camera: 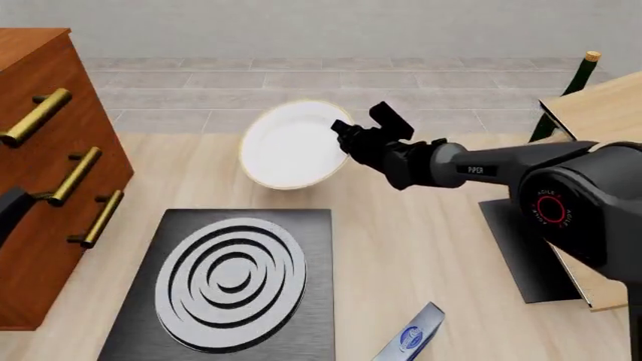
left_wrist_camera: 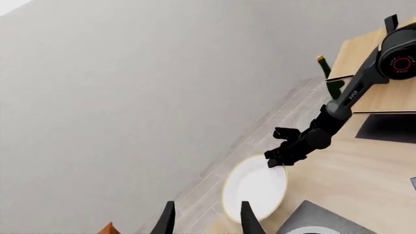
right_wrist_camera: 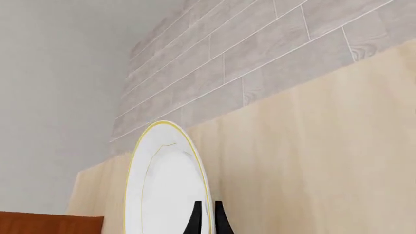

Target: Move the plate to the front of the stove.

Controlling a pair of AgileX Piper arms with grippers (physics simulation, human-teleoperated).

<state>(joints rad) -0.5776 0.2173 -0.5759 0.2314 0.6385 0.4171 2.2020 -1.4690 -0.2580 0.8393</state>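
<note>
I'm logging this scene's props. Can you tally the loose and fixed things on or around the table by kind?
Plate: 1
Stove: 1
Dark mat: 1
Green bottle: 1
Wooden drawer cabinet: 1
Blue-labelled packet: 1
Raised wooden board: 1
Total: 7

The plate [camera: 286, 147] is white with a thin gold rim; the stove [camera: 225, 282] is black, patterned with silver-grey concentric rings.

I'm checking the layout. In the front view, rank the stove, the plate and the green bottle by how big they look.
1. Stove, largest by far.
2. Plate, held tilted, so it shows less than its full face.
3. Green bottle, smallest, though farther off and partly hidden.
</note>
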